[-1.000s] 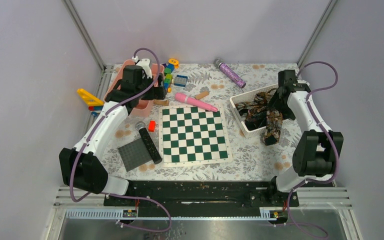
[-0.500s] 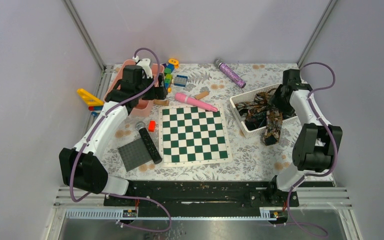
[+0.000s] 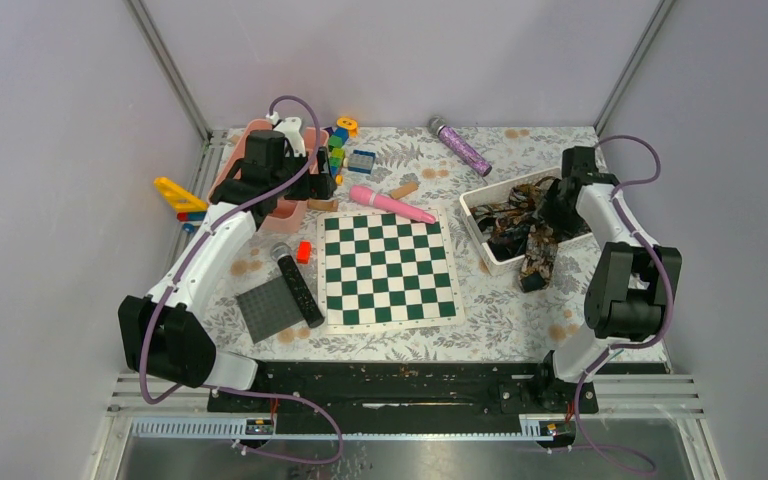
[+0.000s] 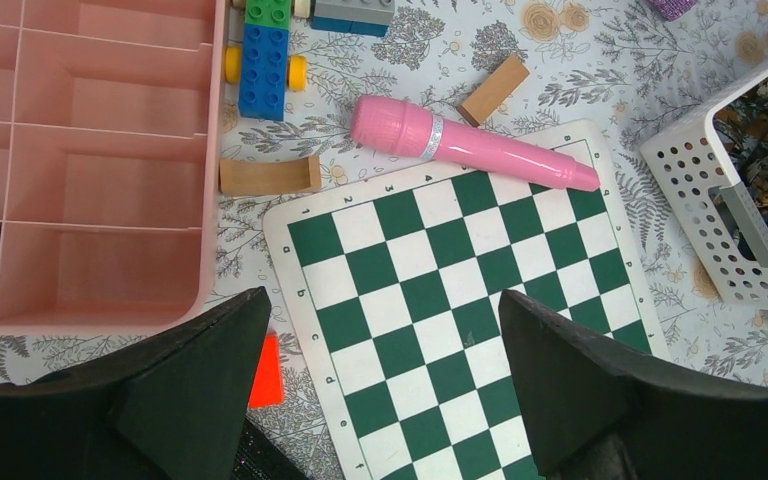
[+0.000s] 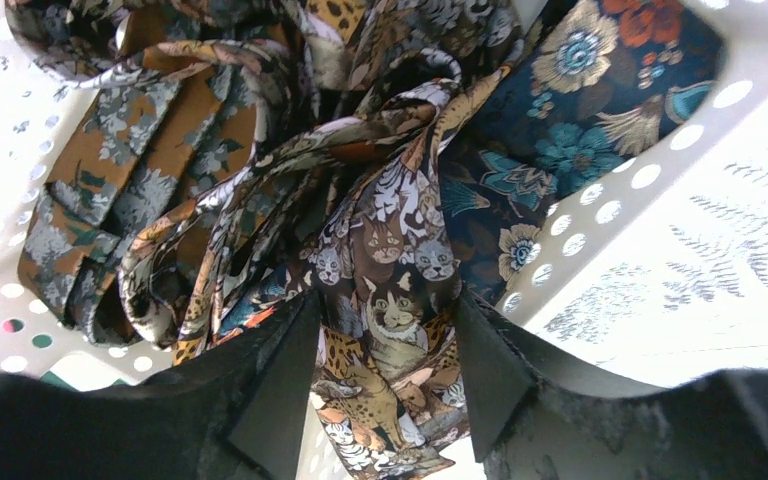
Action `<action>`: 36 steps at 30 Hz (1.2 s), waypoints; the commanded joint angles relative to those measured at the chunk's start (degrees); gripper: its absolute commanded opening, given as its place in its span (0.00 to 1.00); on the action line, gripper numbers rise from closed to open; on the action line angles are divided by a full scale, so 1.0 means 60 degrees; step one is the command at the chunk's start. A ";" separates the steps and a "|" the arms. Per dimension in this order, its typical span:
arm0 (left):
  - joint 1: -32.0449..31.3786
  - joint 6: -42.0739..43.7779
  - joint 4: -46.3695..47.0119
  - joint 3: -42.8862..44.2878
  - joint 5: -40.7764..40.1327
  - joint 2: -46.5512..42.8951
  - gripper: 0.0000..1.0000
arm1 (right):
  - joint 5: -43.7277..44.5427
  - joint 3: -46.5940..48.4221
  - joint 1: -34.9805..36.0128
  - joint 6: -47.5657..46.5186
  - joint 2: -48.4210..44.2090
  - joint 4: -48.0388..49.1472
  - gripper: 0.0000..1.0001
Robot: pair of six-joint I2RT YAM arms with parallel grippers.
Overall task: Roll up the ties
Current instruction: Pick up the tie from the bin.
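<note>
Presently: pickup step. Right end effector (image 5: 383,310) straddles a brown cat-print fabric necktie (image 5: 400,345) draped over the white perforated plastic basket (image 5: 650,170); firm pinch cannot be told. Left end effector (image 4: 380,300) spread, idle. Next, probably: lift necktie onto worktop (image 3: 500,320).

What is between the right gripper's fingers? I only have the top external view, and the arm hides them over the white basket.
Observer: In the right wrist view a cat-print tie fills the gap between the fingers of the right gripper; whether it is clamped I cannot tell.
Operator: Is it alone in there?
Observer: No, it is tangled with a brown floral tie and a dark blue floral tie inside the white basket.
Operator: Is the left gripper holding anything?
Observer: No. The left wrist view shows the left gripper open and empty, the chessboard showing between its fingers.
</note>
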 commanded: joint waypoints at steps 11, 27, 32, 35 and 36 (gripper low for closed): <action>-0.0032 0.0078 0.0325 0.0199 0.0274 0.0071 0.88 | -0.2652 -0.1867 0.0061 0.0435 -0.1202 0.1751 0.06; -0.0026 0.0116 0.0293 0.0231 0.0392 0.0157 0.88 | -0.2594 -0.4429 0.0366 0.1862 -0.5499 0.1038 0.00; -0.0033 0.0123 0.0275 0.0234 0.0447 0.0188 0.89 | -0.1922 -0.5180 0.0366 0.2539 -0.6690 -0.0428 0.00; -0.0021 0.0115 0.0239 0.0270 0.0518 0.0249 0.89 | -0.1403 -0.5152 0.0367 0.2721 -0.6901 -0.1266 0.22; -0.0030 0.0115 0.0221 0.0285 0.0538 0.0245 0.89 | -0.1197 -0.5075 0.0354 0.2795 -0.6944 -0.1376 0.35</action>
